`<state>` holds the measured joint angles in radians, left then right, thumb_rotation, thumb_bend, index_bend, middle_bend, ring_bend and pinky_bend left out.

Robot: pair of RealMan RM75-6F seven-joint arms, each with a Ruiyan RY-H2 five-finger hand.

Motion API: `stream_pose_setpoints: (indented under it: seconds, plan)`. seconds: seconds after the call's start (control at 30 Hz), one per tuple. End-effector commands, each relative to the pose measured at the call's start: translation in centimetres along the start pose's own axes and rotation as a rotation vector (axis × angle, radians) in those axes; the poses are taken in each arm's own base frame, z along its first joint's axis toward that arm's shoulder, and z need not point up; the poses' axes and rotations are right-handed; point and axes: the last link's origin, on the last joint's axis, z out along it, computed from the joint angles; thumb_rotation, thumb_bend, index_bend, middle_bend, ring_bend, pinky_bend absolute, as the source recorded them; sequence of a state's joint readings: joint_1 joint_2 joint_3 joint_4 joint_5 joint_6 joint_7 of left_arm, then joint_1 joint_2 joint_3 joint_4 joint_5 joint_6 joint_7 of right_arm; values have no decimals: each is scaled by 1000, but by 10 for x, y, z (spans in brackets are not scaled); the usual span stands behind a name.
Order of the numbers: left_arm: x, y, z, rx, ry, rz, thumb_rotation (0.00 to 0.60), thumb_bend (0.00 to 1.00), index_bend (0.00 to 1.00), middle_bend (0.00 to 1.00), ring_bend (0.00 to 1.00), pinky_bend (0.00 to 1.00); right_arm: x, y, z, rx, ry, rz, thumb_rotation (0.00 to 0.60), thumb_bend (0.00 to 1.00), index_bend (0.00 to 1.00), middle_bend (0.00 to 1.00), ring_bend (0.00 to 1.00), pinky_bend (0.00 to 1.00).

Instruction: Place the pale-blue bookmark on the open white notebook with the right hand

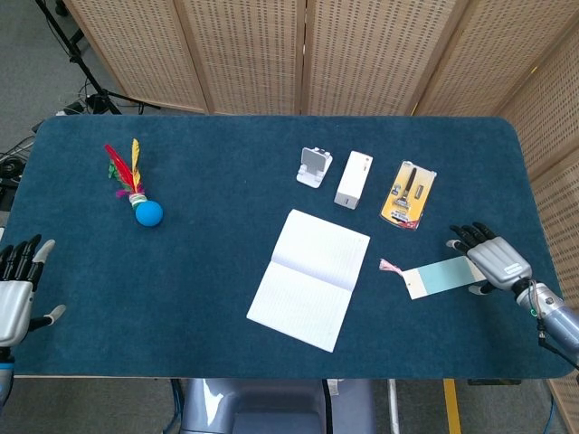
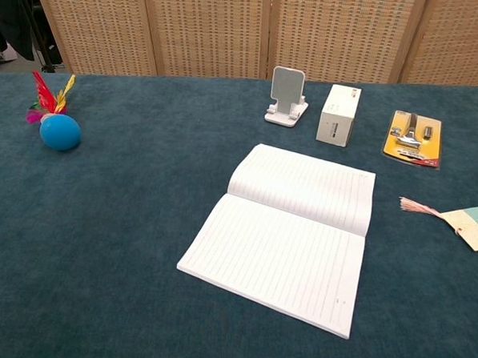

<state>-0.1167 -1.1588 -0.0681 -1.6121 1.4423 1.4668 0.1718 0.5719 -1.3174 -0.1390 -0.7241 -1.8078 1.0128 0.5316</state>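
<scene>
My right hand (image 1: 485, 257) is hovering with fingers spread and holding nothing, over the far end of the pale-blue bookmark (image 1: 441, 275), the end away from the open white notebook (image 1: 309, 278). The bookmark is lying flat on the table (image 1: 208, 271) just right of the notebook, apart from it, its pink tassel (image 1: 390, 266) pointing toward the pages. My left hand (image 1: 16, 291) is waiting, fingers apart and empty, at the table edge well left of the notebook. Beyond the notebook are standing a phone stand (image 1: 315, 166) and a white box (image 1: 354, 179).
</scene>
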Motion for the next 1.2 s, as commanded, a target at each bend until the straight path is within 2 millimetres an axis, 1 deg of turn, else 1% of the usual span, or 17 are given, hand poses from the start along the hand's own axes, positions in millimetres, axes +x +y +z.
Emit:
stream_pose_setpoints:
  seconds: [0.03, 0.13, 0.57, 0.77, 1.07, 1.2]
  plan:
    - [-3, 1, 5, 8, -6, 8, 600, 0, 0, 0, 0, 0, -6, -8, 12, 50, -31, -38, 600, 0, 189, 0, 0, 0]
    - [-4, 1, 7, 13, -8, 12, 600, 0, 0, 0, 0, 0, -6, -9, 13, 66, -27, -45, 600, 0, 227, 0, 0, 0]
    - [-5, 0, 10, 20, -15, 13, 600, 0, 0, 0, 0, 0, -1, -17, 23, 107, -4, -57, 600, 0, 246, 0, 0, 0]
    - [-4, -1, 9, 20, -10, 6, 600, 0, 0, 0, 0, 0, -4, -22, 25, 120, -20, -80, 600, 0, 247, 0, 0, 0]
    - [-4, 0, 9, 14, -10, 5, 600, 0, 0, 0, 0, 0, -8, -23, 26, 113, -36, -79, 600, 0, 253, 0, 0, 0]
    - [-4, 1, 9, 9, -10, 6, 600, 0, 0, 0, 0, 0, -10, -26, 28, 122, -33, -80, 600, 0, 253, 0, 0, 0]
